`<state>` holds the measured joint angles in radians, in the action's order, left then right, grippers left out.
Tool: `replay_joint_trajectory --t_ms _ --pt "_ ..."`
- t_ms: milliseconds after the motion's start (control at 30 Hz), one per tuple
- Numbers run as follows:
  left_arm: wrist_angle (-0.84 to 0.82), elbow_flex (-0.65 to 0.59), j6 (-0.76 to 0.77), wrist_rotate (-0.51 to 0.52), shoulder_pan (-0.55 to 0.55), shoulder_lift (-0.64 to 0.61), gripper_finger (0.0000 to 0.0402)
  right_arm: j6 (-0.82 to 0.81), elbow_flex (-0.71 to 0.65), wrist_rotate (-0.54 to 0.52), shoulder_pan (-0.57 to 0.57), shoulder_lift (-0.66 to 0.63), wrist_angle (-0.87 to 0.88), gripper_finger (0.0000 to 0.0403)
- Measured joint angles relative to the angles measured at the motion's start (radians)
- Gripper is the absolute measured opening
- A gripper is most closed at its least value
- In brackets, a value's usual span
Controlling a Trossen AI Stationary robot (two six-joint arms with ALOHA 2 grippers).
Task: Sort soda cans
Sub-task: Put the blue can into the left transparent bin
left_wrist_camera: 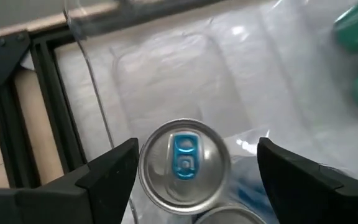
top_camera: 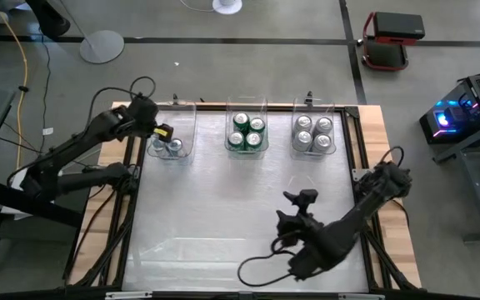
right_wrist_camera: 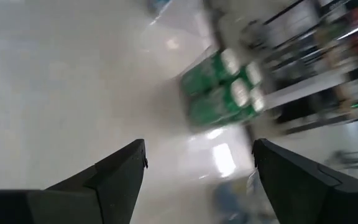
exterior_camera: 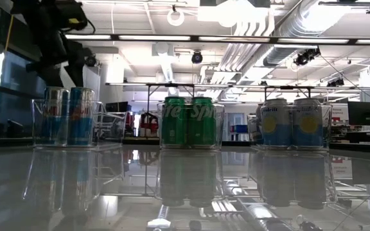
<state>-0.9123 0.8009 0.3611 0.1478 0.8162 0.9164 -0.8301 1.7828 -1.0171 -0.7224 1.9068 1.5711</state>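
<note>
Fingers (left_wrist_camera: 114, 171) of the left gripper (top_camera: 163, 132) stand wide apart over the far-left bin (top_camera: 192, 125), straddling a blue-tabbed can (left_wrist_camera: 184, 163) without touching it, so they hold nothing; that can stands upright inside the bin with another just beside it, and the gripper hangs directly above them. Green cans (top_camera: 247, 132) fill the middle bin (top_camera: 247, 103), four of them; silver cans (top_camera: 314, 133) with pale labels fill the far-right bin (top_camera: 311, 134), also four. No can shows loose on the table (top_camera: 215, 217). Judged from that, the step in hand is the release of a can into the left bin, and the sort looks almost or wholly finished. The next move calls for lifting the left gripper straight up so neither finger clips the can or the bin wall, then drawing back. The right gripper (top_camera: 307, 197) moves over the near-right of the table, spread wide, carrying nothing.
</note>
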Motion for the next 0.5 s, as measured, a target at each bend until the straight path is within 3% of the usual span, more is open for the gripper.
replay_joint_trajectory --t_ms 67,167,367,500 --pt "0.007 0.000 -0.010 -0.011 -0.008 -0.041 0.0305 -0.012 0.000 0.085 -0.018 -0.040 0.000 0.0291" --pt "0.028 0.000 -0.024 -0.029 -0.035 -0.114 0.0305 -0.077 0.000 0.300 -0.040 -0.098 -0.002 0.0291" --pt "0.068 0.000 -0.011 -0.057 -0.118 -0.255 0.0305 -0.429 0.000 0.718 -0.061 -0.171 -0.028 0.0291" --pt "0.104 0.000 -0.006 -0.055 -0.164 -0.315 0.0306 -0.523 0.000 0.950 -0.059 -0.165 -0.049 0.0299"
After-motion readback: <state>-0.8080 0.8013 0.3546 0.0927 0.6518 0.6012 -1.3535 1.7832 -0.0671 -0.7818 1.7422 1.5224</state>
